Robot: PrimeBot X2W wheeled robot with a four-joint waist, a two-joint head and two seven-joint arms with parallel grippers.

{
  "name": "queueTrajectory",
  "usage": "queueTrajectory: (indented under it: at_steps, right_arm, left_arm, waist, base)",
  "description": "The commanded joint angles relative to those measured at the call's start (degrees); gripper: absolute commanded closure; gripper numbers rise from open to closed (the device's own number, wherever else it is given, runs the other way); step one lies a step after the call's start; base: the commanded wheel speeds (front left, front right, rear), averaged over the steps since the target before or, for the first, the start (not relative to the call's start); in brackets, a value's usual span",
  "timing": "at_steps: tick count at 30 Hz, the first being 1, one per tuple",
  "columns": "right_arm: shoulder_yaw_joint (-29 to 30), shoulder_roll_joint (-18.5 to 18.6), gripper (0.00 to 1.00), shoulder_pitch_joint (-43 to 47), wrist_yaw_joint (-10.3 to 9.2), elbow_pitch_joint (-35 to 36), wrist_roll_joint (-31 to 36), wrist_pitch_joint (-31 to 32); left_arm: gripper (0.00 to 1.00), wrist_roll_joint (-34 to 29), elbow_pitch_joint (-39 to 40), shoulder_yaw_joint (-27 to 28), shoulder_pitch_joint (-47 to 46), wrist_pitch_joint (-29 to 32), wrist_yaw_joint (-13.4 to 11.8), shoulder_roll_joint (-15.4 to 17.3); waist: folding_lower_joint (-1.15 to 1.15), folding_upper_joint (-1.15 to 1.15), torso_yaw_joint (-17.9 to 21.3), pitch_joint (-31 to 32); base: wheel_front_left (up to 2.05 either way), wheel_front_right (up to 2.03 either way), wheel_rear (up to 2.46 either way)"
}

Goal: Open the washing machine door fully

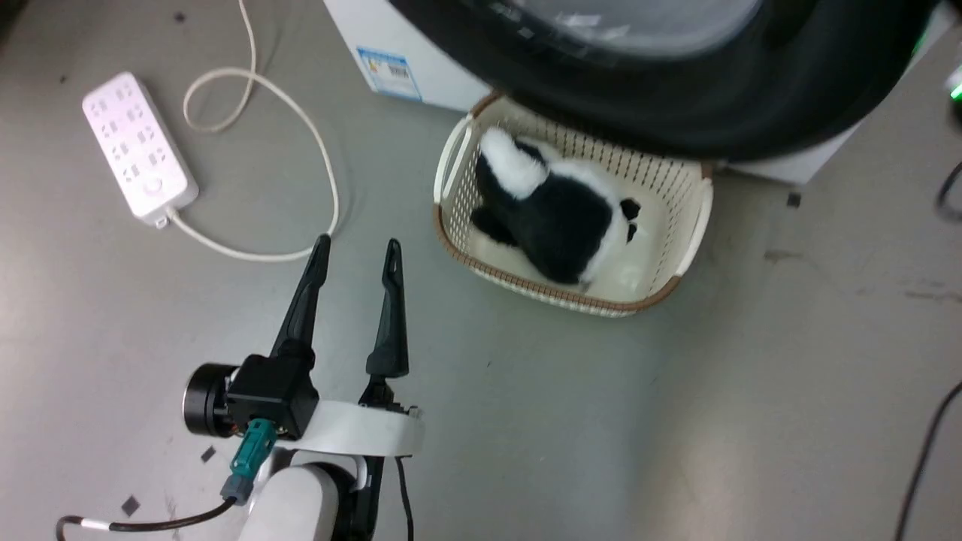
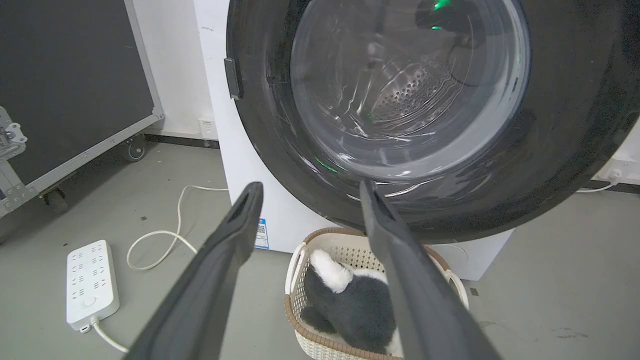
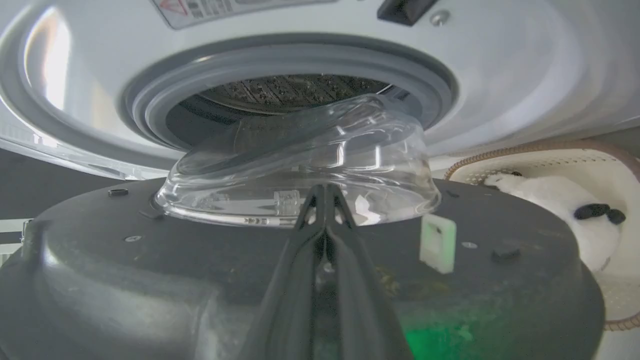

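The washing machine door (image 1: 676, 105) stands ajar, its glossy black ring hanging over the basket in the head view. In the left wrist view the door (image 2: 550, 150) faces me, with the steel drum visible through its window. My left gripper (image 1: 357, 248) is open and empty over the floor, left of the basket and short of the door; its own view shows the same open gripper (image 2: 311, 185). The right gripper (image 3: 325, 189) is shut, its tips at the foot of the clear glass bowl (image 3: 300, 160) on the door's inner face (image 3: 150, 270). Beyond lie the white washing machine (image 3: 300, 30) and its grey gasket (image 3: 280, 57).
A cream perforated basket (image 1: 688, 225) holding a black-and-white plush toy (image 1: 556, 218) stands on the floor under the door. A white power strip (image 1: 139, 146) and its looping cable (image 1: 316, 143) lie to the left. A black wheeled case (image 2: 65, 75) stands beside the machine.
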State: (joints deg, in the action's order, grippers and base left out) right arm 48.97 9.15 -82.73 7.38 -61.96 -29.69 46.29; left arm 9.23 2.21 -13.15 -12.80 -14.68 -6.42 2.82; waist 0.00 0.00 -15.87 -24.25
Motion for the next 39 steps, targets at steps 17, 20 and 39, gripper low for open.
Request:
queueTrajectory:
  at_steps: [17, 20, 39]
  right_arm:
    - [-16.0, -6.2, 1.00, 24.5, 0.11, 4.7, -20.0, 11.5]
    - [-23.0, -6.3, 1.00, 27.4, 0.11, 4.2, -27.3, 11.3]
    - [-69.3, -6.3, 1.00, 43.6, 0.11, 15.7, -67.5, -3.4]
  left_arm:
    - [0.00, -1.2, -4.6, 0.6, 7.4, -0.3, 2.4, 0.1]
    - [0.00, -1.4, -4.9, 0.6, 8.7, -0.3, 2.7, 0.1]
    - [0.00, -1.4, -6.6, 0.2, 10.9, -0.3, 3.9, 0.1]
  waist:
    - [0.00, 0.00, 2.3, 15.3]
    - [0.00, 0.00, 2.4, 16.6]
    - [0.00, 0.00, 2.2, 18.4]
  base:
    - [0.00, 0.00, 0.00]
    - [0.00, 0.00, 0.00]
    - [0.00, 0.00, 0.00]
